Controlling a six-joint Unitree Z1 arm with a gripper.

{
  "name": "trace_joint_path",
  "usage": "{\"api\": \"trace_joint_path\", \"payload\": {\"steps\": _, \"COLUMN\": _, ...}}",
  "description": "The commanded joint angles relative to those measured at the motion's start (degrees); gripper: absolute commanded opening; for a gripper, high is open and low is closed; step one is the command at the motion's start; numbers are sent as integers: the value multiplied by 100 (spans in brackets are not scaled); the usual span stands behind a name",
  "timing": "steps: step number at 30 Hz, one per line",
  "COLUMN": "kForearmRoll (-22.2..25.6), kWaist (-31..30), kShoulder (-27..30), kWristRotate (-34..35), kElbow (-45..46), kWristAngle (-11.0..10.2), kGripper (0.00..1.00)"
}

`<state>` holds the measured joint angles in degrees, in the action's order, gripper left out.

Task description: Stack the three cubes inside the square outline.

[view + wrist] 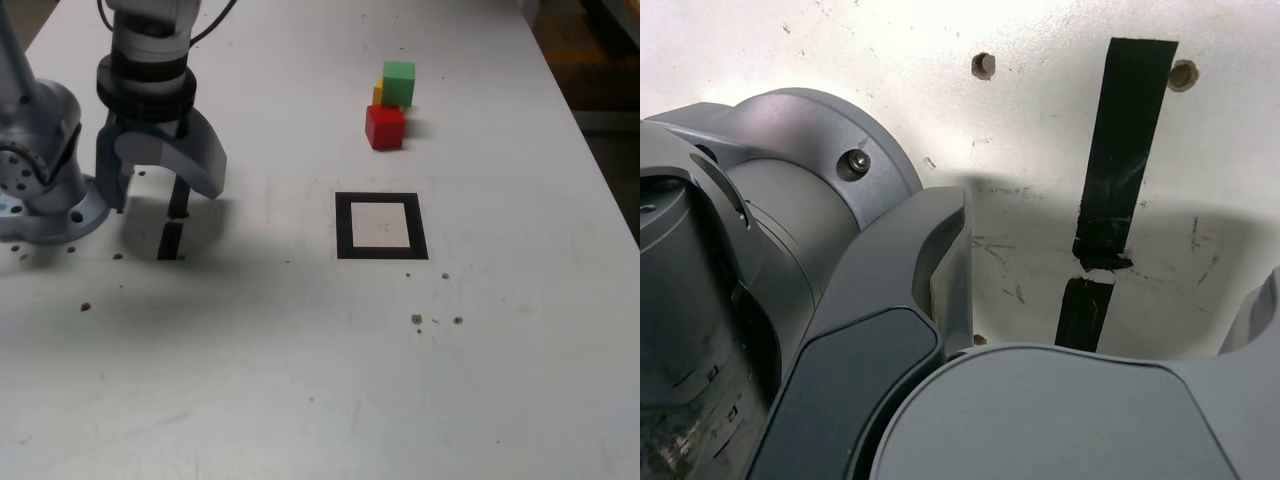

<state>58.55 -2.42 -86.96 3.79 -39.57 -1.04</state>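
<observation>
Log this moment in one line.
gripper: open, empty, over black tape strip | red, yellow, green cubes: clustered outside black square outline | stacked: green on yellow

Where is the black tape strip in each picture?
Exterior view: the two short black tape strips lie end to end on the white table, under the open grey gripper, toward the exterior view's left.
Wrist view: the same black tape strips run in a line past the gripper's grey body.
Shared landmark: the small gap between the two strips.

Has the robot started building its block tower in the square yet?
Not yet. The black square holds nothing. The red cube, yellow cube and green cube sit bunched beyond it. The gripper hangs open, holding nothing, over tape strips. All stacking in the square remains.
</observation>
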Motion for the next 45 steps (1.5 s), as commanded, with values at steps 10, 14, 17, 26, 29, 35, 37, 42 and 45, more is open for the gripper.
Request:
{"api": "trace_joint_path", "payload": {"steps": 10, "kForearmRoll": 72, "kWaist": 5, "kShoulder": -14, "kWristRotate": 1, "kElbow": -197, "kWristAngle": -50, "kGripper": 99}}
{"api": "trace_joint_path", "payload": {"steps": 14, "kForearmRoll": 544, "kWaist": 5, "kShoulder": -27, "kWristRotate": -68, "kElbow": -815, "kWristAngle": -155, "kGripper": 98}}
{"api": "trace_joint_path", "payload": {"steps": 17, "kForearmRoll": 1152, "kWaist": 5, "kShoulder": -124, "kWristRotate": -224, "kElbow": -1689, "kWristAngle": -373, "kGripper": 98}}
{"api": "trace_joint_path", "payload": {"steps": 26, "kForearmRoll": 2469, "kWaist": 60, "kShoulder": -829, "kWristRotate": -1075, "kElbow": -4616, "kWristAngle": -959, "kGripper": 98}}
{"api": "trace_joint_path", "payload": {"steps": 29, "kForearmRoll": 2614, "kWaist": 216, "kShoulder": -1004, "kWristRotate": -1383, "kElbow": -5356, "kWristAngle": -1077, "kGripper": 98}}
{"api": "trace_joint_path", "payload": {"steps": 35, "kForearmRoll": 2654, "kWaist": 768, "kShoulder": -1233, "kWristRotate": -1914, "kElbow": -5980, "kWristAngle": -1203, "kGripper": 98}}
{"api": "trace_joint_path", "payload": {"steps": 37, "kForearmRoll": 2643, "kWaist": 952, "kShoulder": -1342, "kWristRotate": -2062, "kElbow": -6073, "kWristAngle": -1209, "kGripper": 98}}
{"api": "trace_joint_path", "payload": {"steps": 42, "kForearmRoll": 2618, "kWaist": 1322, "kShoulder": -1783, "kWristRotate": -2413, "kElbow": -6473, "kWristAngle": -1214, "kGripper": 98}}
{"api": "trace_joint_path", "payload": {"steps": 45, "kForearmRoll": 2617, "kWaist": 1511, "kShoulder": -2113, "kWristRotate": -2559, "kElbow": -6769, "kWristAngle": -1212, "kGripper": 98}}
